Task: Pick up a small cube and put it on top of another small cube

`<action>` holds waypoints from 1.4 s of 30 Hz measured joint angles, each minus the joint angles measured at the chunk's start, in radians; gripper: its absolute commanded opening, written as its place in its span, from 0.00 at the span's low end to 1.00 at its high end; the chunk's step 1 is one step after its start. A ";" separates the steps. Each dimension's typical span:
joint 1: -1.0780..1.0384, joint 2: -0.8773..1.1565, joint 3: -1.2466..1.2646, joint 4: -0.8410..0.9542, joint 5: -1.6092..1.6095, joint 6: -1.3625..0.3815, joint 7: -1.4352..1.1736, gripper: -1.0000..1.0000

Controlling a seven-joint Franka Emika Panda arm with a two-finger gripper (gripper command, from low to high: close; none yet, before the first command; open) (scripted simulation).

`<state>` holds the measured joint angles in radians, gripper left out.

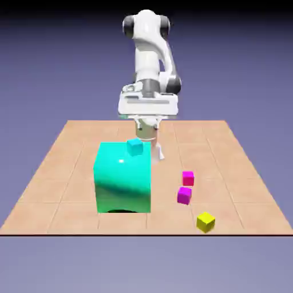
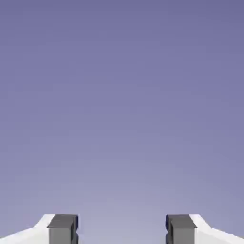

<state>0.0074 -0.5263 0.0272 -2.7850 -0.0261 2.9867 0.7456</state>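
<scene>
A small teal cube (image 1: 135,147) shows at the top rear edge of a large teal block (image 1: 123,178); I cannot tell whether it rests on it. Two small magenta cubes (image 1: 187,178) (image 1: 183,195) lie apart on the table to the exterior view's right of the block. A small yellow cube (image 1: 206,221) sits near the front edge. My gripper (image 1: 151,150) hangs behind the block, in full view above it. In the hand view the gripper (image 2: 121,231) is open, its grey fingertips (image 2: 62,228) wide apart with only backdrop between them.
The large teal block stands in the middle of the tan tiled table (image 1: 68,171) and hides the area behind it. The table's front edge runs just below the yellow cube.
</scene>
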 measured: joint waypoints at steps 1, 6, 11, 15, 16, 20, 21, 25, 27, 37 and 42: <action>-0.004 0.036 0.023 0.021 -0.022 -0.042 0.004 0.50; -0.023 0.217 0.135 0.125 -0.130 -0.250 0.023 0.50; -0.043 0.399 0.248 0.228 -0.238 -0.459 0.042 0.50; -0.057 0.544 0.338 0.311 -0.324 -0.625 0.057 0.50; -0.057 0.580 0.361 0.332 -0.346 -0.667 0.061 0.50; -0.077 0.725 0.451 0.415 -0.432 -0.834 0.076 0.50; -0.080 0.761 0.473 0.436 -0.454 -0.875 0.080 0.50; -0.096 0.906 0.563 0.519 -0.540 -1.042 0.095 0.50; -0.103 0.979 0.608 0.560 -0.583 -1.126 0.103 0.50; -0.142 1.341 0.834 0.768 -0.799 -1.542 0.141 0.50; -0.181 1.424 0.816 0.725 -0.895 -1.520 0.176 0.50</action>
<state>-0.1741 0.8979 0.8434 -2.0605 -0.9210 1.4667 0.9214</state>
